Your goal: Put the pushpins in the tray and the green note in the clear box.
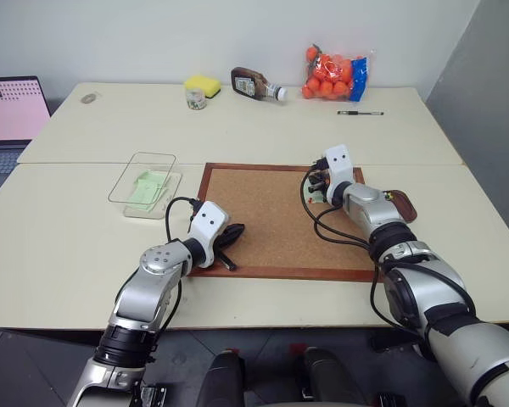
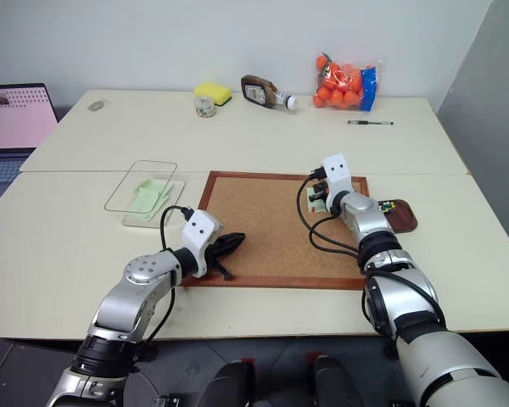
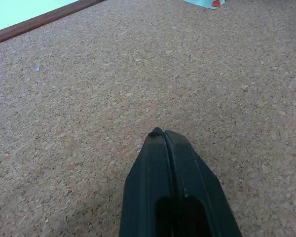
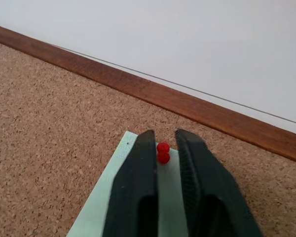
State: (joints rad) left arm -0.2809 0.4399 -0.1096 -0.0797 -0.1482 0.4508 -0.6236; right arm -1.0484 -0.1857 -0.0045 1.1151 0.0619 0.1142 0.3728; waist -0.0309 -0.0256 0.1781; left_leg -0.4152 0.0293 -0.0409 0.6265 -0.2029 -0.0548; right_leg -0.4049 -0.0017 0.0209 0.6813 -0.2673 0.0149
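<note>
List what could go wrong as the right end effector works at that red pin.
The right end effector straddles the red pushpin, which stands on a green note on the cork board. Pulling may lift or tear the note. The small pin could slip out before reaching the tray.

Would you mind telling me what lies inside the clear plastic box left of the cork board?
The shallow clear plastic box holds pale green paper notes. How many there are, and whether anything lies beneath them, cannot be told.
</note>
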